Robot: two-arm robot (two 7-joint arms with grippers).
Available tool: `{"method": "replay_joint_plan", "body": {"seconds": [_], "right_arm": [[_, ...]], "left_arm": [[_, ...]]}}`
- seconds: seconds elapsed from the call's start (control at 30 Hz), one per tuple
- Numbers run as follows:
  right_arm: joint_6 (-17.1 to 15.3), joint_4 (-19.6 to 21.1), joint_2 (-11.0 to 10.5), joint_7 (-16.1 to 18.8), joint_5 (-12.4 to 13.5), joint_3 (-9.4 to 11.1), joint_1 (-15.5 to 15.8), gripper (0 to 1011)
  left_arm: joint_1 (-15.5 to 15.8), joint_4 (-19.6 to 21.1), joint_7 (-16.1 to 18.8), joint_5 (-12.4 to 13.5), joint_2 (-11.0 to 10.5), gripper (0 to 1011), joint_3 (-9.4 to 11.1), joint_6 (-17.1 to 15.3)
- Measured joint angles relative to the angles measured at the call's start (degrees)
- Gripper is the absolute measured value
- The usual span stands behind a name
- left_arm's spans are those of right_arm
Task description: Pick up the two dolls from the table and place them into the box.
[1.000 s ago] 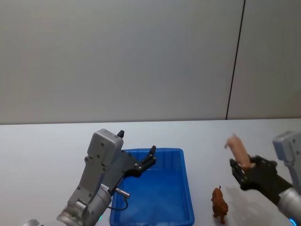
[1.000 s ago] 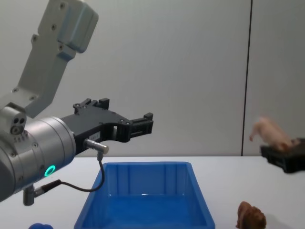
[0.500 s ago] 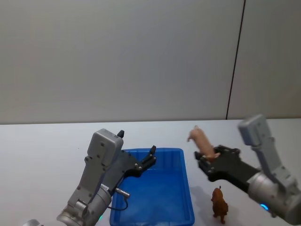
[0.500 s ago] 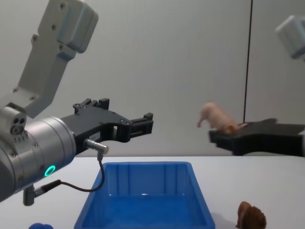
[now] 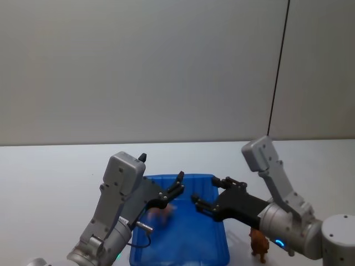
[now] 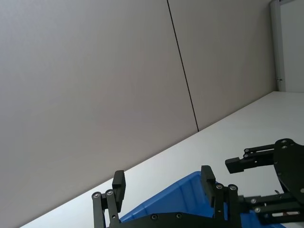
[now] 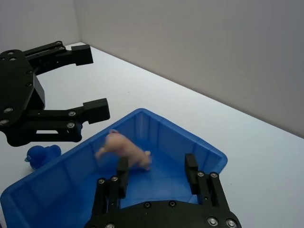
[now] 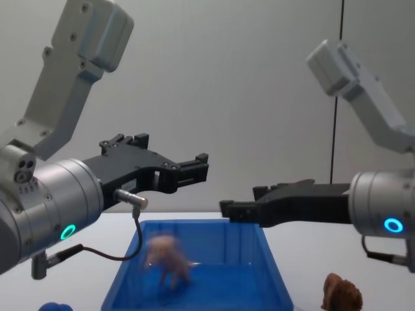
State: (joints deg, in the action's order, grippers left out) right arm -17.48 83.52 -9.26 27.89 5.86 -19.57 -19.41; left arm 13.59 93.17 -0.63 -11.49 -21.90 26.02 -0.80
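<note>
Where the white table [image 5: 44, 177] lies nearest the robot, I see the brown lion doll [image 5: 259, 244] standing upright, just beside the right wall of the blue box [image 5: 188, 241] but not touching it. On the box's left side, near its front corner, a small blue object [image 8: 52, 306] sits on the table.

Inside the box I see the pale pink pig doll [image 7: 124, 149]. It lies within the walls toward the left half and is blurred. I cannot tell whether it rests on the floor of the box. It touches neither gripper.

Above the box, the right gripper [image 5: 206, 191] reaches in from the right and hangs over the right half of the box. Its fingers are spread wide with nothing between them. Beside it, the left gripper [image 6: 162, 178] hovers over the near left part of the box, pointing toward the far rim. Its fingers are likewise parted and it holds nothing. The two grippers are near each other but apart.

Beyond the far edge of the table I see a plain grey wall [image 5: 138, 72], crossed on the right by a dark vertical seam [image 5: 277, 83].
</note>
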Motion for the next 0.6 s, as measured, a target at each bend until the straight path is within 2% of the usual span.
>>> {"method": "replay_joint_plan", "body": {"seconds": [0.33,0.6], "right_arm": [[0.47,-0.31,-0.07,0.19,0.24,-0.06,-0.34,969],[1.04,1.81,-1.98,-1.11,1.58,1.07,1.42,1001]], "left_arm": [[0.0,0.0,0.0,0.0,0.0,1001,0.0,0.0],[0.0,0.0,0.0,0.0,0.0,1001,0.0,0.0]]}}
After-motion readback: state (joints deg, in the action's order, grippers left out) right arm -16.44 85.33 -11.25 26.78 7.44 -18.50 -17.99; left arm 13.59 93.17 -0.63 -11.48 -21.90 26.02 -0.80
